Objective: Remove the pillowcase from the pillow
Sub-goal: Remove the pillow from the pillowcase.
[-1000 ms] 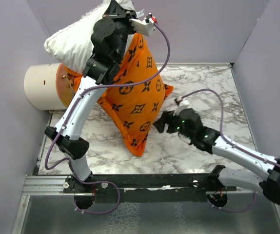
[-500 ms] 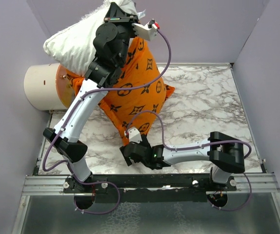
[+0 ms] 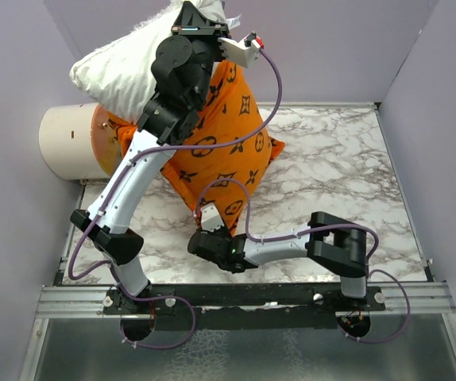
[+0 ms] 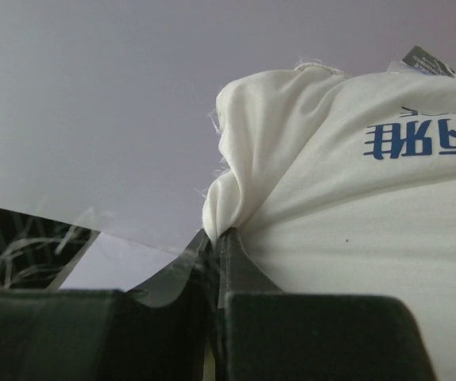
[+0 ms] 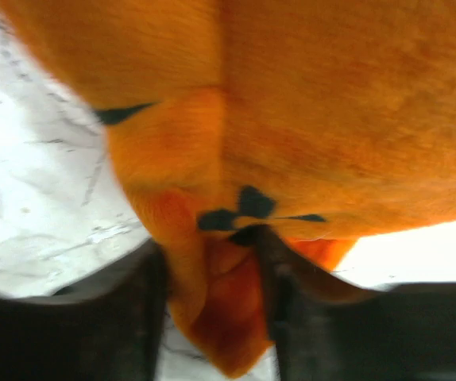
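Note:
The white pillow hangs high at the back left, its upper end out of the orange pillowcase, which droops down to the table. My left gripper is raised and shut on a bunched corner of the pillow; in the left wrist view that gripper pinches white fabric. My right gripper is low at the pillowcase's bottom corner. In the right wrist view, which is blurred, its jaws stand apart on either side of that orange corner.
A cream cylinder with an orange face lies at the left behind the left arm. The marble table is boxed in by purple walls at the back and sides. The right arm stretches low along the near edge.
My right arm has swung from the table's right middle to the pillowcase's bottom corner near the front, and its jaws now straddle that corner. The left gripper keeps hold of the pillow.

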Robot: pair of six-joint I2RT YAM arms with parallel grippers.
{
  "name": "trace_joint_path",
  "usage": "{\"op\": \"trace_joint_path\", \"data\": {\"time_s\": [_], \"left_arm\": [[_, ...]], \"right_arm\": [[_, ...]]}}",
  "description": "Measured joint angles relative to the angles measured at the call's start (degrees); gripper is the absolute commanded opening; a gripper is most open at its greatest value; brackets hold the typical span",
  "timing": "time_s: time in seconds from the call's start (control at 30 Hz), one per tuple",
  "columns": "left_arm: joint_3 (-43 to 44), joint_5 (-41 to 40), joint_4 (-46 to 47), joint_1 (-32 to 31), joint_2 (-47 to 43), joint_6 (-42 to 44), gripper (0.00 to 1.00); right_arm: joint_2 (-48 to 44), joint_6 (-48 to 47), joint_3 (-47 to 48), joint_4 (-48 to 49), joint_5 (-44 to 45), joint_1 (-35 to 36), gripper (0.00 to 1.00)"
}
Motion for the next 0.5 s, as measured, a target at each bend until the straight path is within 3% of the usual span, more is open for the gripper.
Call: {"op": "trace_joint_path", "data": {"time_s": [0.1,0.13,0.3,0.5], "left_arm": [[3.1,0.0,-1.5,0.0,0.7,0.1,0.0],[4.0,0.0,-1.7,0.0,0.9,0.2,0.0],[6.7,0.0,-1.4,0.1,1.4,1.0,0.0],[12.2,1.1,-0.4,3.0,6.7,0.0,0.0]], "right_arm": [[-0.6,1.4,-1.9,0.9,2.1,-1.2,0.04],[-1.1,1.9,-2.9,1.2,2.6,-1.5,0.02],[-5.4,4.7,-8.8,1.4,4.6,-2.3,0.01],[-17.2,12.7,-21.2,1.6,5.9,-4.1,0.01]]}}
